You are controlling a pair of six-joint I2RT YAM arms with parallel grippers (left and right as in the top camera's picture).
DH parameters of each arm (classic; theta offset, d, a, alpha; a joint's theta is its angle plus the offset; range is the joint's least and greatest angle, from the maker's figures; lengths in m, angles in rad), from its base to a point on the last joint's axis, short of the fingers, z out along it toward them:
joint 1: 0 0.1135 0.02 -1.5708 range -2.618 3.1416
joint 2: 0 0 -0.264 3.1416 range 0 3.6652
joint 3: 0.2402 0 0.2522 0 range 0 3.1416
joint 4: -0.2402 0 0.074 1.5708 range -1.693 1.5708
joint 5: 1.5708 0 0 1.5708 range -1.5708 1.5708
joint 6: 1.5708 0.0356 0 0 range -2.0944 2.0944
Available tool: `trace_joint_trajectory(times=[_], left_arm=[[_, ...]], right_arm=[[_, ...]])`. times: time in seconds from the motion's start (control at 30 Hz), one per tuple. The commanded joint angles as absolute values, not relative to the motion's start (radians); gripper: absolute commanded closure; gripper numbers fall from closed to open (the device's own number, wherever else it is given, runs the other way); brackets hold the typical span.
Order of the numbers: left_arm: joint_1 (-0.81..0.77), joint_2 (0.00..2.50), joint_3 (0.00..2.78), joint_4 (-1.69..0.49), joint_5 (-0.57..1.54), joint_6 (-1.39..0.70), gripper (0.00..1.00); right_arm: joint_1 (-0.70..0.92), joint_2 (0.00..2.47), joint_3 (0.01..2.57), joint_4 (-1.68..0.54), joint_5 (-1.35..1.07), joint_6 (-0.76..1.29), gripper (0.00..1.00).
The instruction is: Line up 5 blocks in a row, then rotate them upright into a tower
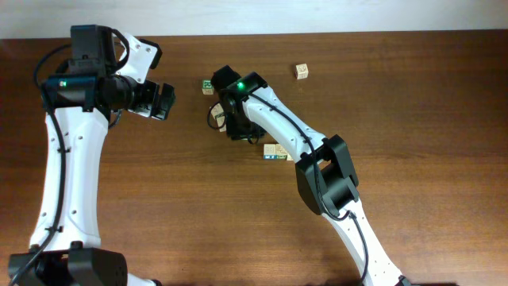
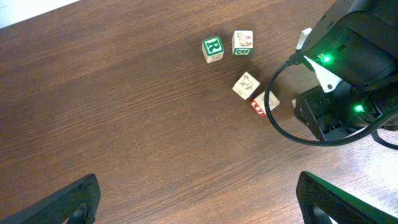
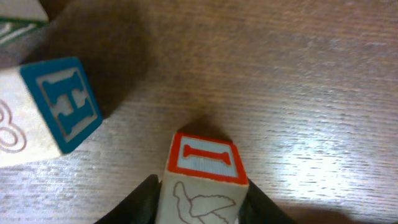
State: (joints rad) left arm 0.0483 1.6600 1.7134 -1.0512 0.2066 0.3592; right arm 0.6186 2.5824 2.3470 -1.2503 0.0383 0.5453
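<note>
1. Viewing from overhead, the right gripper [image 1: 232, 123] was found lowered among the blocks [image 1: 275, 151]; the left gripper [image 1: 164, 101] was parked well apart.
2. In the left wrist view, its fingers [image 2: 74, 199] were seen spread wide, holding nothing.
3. In the right wrist view, the red-I block [image 3: 205, 177] was seen on the table [image 3: 311, 74], clamped squarely between the right fingers [image 3: 142, 202]; the right arm was judged nearer.
</note>
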Motion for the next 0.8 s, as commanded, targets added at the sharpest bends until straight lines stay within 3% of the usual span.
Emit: trace_joint_trajectory(times=[0.0, 0.1, 0.33, 0.77], left_arm=[[0.055, 1.661, 1.736, -1.050, 0.217, 0.353, 0.01], [0.055, 1.661, 1.735, -1.050, 0.217, 0.353, 0.01], [0.055, 1.661, 1.735, -1.050, 0.217, 0.353, 0.01], [0.055, 1.661, 1.736, -1.050, 0.217, 0.353, 0.01]], right_arm=[[0.617, 2.593, 2.361, -1.248, 0.120, 0.558, 0.65], [0.617, 2.593, 2.361, -1.252, 0.120, 0.558, 0.71], [0.653, 2.593, 2.361, -1.352, 0.037, 0.559, 0.72], [0.667, 2.593, 2.361, -1.489, 0.011, 0.559, 0.62]])
